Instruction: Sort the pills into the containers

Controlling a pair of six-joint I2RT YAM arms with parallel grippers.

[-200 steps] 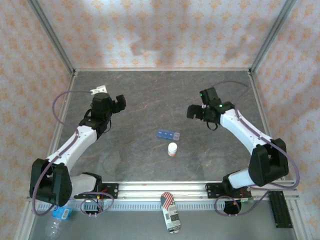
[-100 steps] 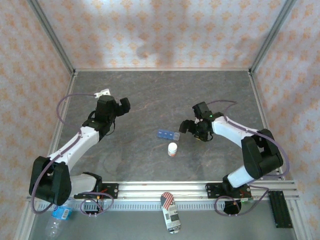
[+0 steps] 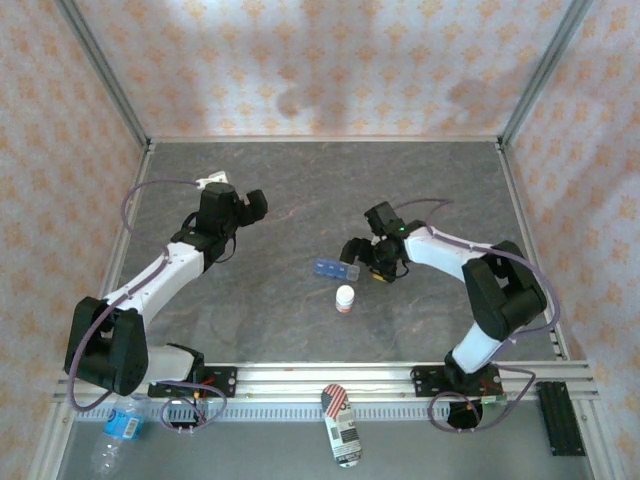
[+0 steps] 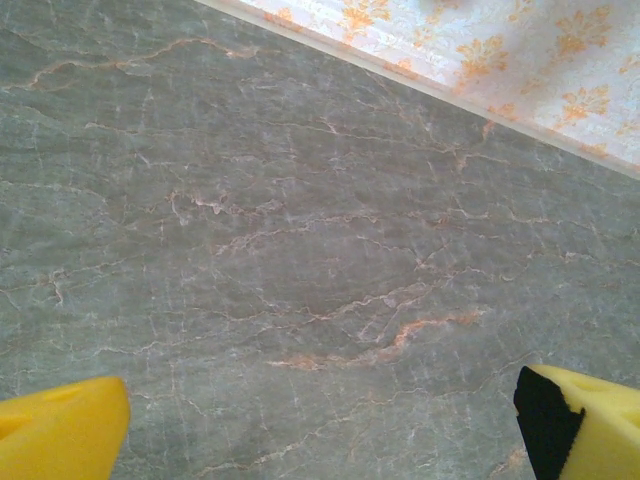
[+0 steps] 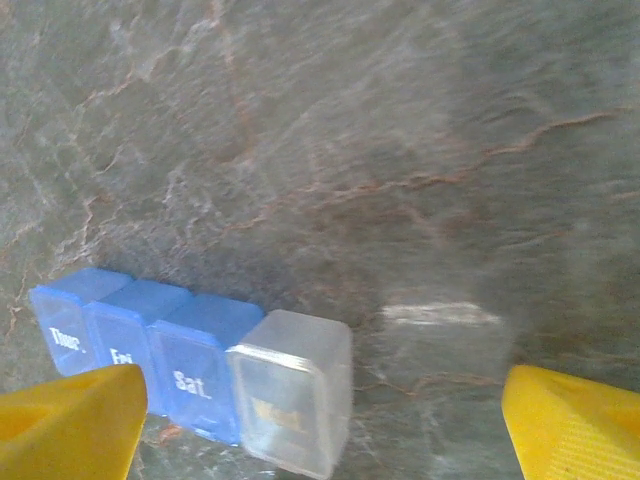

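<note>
The pill organiser (image 3: 335,270) lies mid-table: three blue lidded compartments and one clear end compartment, all lids down (image 5: 190,365). My right gripper (image 3: 352,250) hovers just right of it, open, its yellow fingertips (image 5: 70,425) spread wide with the clear compartment between them near the left tip, untouched. My left gripper (image 3: 255,205) is open over bare table at the far left, yellow fingertips (image 4: 60,435) wide apart. No loose pills are visible.
A small white bottle with an orange band (image 3: 345,298) stands just in front of the organiser. A patterned object (image 3: 341,425) and a plastic bottle (image 3: 115,438) lie beyond the front rail. Patterned walls (image 3: 320,70) enclose the marble table (image 3: 300,180).
My right gripper has swept left and toward the front, from the right side to beside the organiser. My left gripper has drifted slightly right.
</note>
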